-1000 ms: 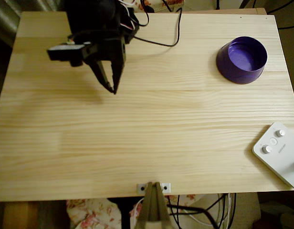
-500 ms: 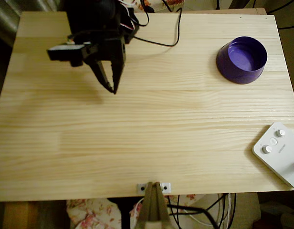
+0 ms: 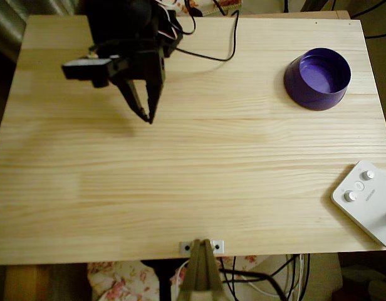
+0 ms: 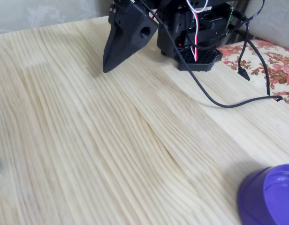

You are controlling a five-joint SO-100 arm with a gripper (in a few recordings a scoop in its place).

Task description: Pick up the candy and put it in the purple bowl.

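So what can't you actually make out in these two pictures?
- Purple bowl: the overhead view shows its inside with no sweet there; the fixed view's lower right corner cuts it off.
- Pincer: tips close together, but whether fully shut is unclear in both views.
- White device: cut by the overhead view's right edge.

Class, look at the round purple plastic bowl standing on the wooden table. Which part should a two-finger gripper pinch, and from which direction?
Pinch the rim wall of the round purple plastic bowl from above, one finger inside and one outside. It stands upright with its mouth open, and its sloped sides widen toward the base, so spanning the whole body would probably slip.
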